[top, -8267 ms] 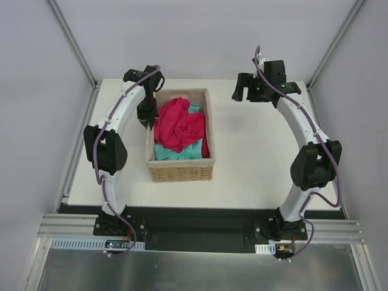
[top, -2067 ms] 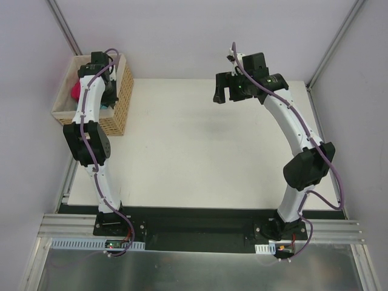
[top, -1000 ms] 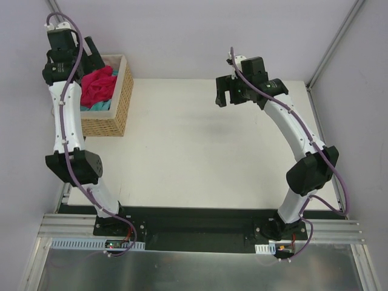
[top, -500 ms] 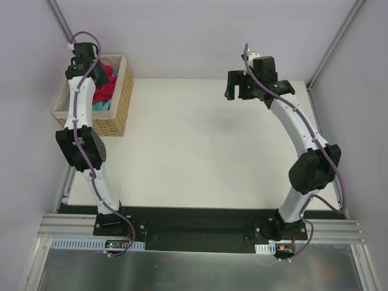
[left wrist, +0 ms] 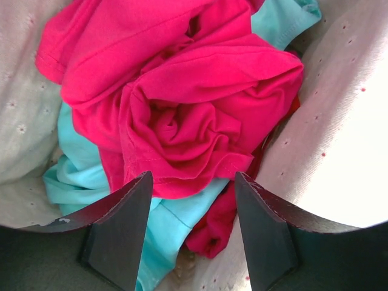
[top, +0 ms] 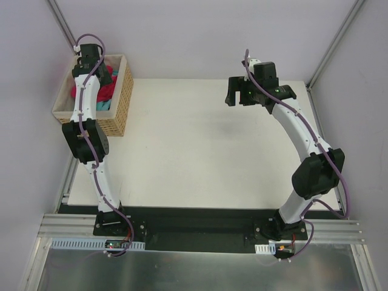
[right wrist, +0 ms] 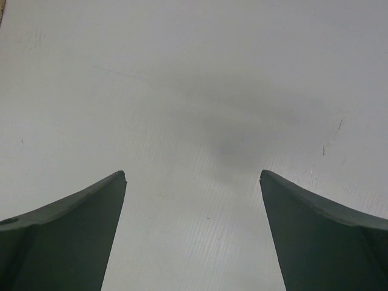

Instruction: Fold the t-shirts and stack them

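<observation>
- Evidently, nothing is folded yet: both t-shirts are bundled together inside the wicker basket (top: 119, 109), which is set at the far left corner of the bench (top: 200, 157).
- The crimson-pink t-shirt (left wrist: 182, 115) is heaped on top in a twisted knot, with the turquoise t-shirt (left wrist: 79, 173) pressed beneath it and showing at the near left and far right of the pile; the crimson one is therefore judged the first to be lifted out.
- The left tool (left wrist: 193, 174) is angled down into the basket, its fingers set at a middling gap on either side of a crimson hem fold. That fold is not yet clamped, as can be told from the wrist view.
- The basket's pale cloth lining (left wrist: 339, 121) is seen close on both sides of the pile, so little room is left for a sideways approach.
- The right tool (right wrist: 193, 173) is held spread wide above the far middle of the bench, well apart from the basket and gripping nothing; it is probably parked there to take a corner of the shirt once it is brought across.
- Snagging of the turquoise cloth is judged the main risk when the crimson one is pulled.
</observation>
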Robot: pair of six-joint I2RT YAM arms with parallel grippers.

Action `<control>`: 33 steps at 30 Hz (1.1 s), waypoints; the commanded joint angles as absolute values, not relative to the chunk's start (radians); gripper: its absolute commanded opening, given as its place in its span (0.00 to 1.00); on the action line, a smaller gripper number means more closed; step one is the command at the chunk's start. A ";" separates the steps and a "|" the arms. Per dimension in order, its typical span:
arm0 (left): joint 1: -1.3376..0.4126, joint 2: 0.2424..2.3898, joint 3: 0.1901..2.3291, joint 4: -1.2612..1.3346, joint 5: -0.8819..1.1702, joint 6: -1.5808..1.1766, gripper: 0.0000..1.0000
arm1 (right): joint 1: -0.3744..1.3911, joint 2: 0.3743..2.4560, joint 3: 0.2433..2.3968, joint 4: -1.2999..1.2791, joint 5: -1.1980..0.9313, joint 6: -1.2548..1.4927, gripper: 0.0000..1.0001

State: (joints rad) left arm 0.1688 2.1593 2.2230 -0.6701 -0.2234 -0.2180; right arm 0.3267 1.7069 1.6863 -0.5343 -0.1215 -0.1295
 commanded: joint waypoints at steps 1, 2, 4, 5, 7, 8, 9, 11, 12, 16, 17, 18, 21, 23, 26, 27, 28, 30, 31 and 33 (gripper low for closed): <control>0.158 2.189 2.217 -0.658 -0.236 -0.252 0.56 | 0.322 1.660 1.694 -0.520 -0.143 -0.112 0.96; 0.156 2.195 2.207 -0.654 -0.235 -0.253 0.56 | 0.322 1.661 1.700 -0.523 -0.141 -0.112 0.96; 0.155 2.215 2.198 -0.641 -0.215 -0.255 0.56 | 0.321 1.661 1.704 -0.535 -0.143 -0.112 0.96; 0.150 2.223 2.195 -0.634 -0.216 -0.255 0.55 | 0.321 1.657 1.701 -0.537 -0.143 -0.110 0.96; 0.147 2.246 2.195 -0.611 -0.200 -0.250 0.55 | 0.321 1.652 1.694 -0.543 -0.147 -0.110 0.96; 0.147 2.253 2.197 -0.603 -0.198 -0.250 0.55 | 0.321 1.649 1.689 -0.545 -0.146 -0.110 0.96; 0.147 2.266 2.200 -0.591 -0.196 -0.250 0.55 | 0.321 1.648 1.687 -0.552 -0.147 -0.110 0.96; 0.147 2.276 2.203 -0.581 -0.192 -0.253 0.54 | 0.321 1.644 1.689 -0.558 -0.146 -0.113 0.96; 0.147 2.284 2.203 -0.578 -0.192 -0.258 0.54 | 0.319 1.643 1.690 -0.560 -0.141 -0.118 0.96; 0.147 2.289 2.184 -0.577 -0.172 -0.281 0.16 | 0.313 1.649 1.706 -0.564 -0.140 -0.126 0.96; 0.146 2.284 2.180 -0.578 -0.164 -0.284 0.00 | 0.310 1.652 1.709 -0.566 -0.143 -0.126 0.96; 0.147 2.275 2.174 -0.577 -0.166 -0.296 0.00 | 0.310 1.654 1.715 -0.566 -0.147 -0.126 0.96; 0.146 2.238 2.155 -0.575 -0.160 -0.302 0.00 | 0.308 1.666 1.729 -0.563 -0.166 -0.117 0.96; 0.141 2.209 2.161 -0.575 -0.160 -0.292 0.00 | 0.308 1.672 1.729 -0.554 -0.185 -0.101 0.96; 0.118 2.146 2.216 -0.572 -0.190 -0.235 0.00 | 0.308 1.677 1.730 -0.543 -0.205 -0.081 0.96; 0.109 2.131 2.244 -0.569 -0.196 -0.191 0.00 | 0.308 1.677 1.730 -0.542 -0.212 -0.078 0.96; 0.103 2.119 2.313 -0.568 -0.202 -0.170 0.00 | 0.308 1.677 1.727 -0.538 -0.218 -0.075 0.96; 0.094 2.082 2.377 -0.566 -0.218 -0.143 0.00 | 0.308 1.674 1.720 -0.532 -0.227 -0.066 0.96; 0.097 2.069 2.423 -0.565 -0.218 -0.143 0.00 | 0.308 1.672 1.715 -0.529 -0.230 -0.063 0.96; 0.095 2.034 2.450 -0.561 -0.201 -0.138 0.00 | 0.310 1.672 1.706 -0.519 -0.248 -0.052 0.96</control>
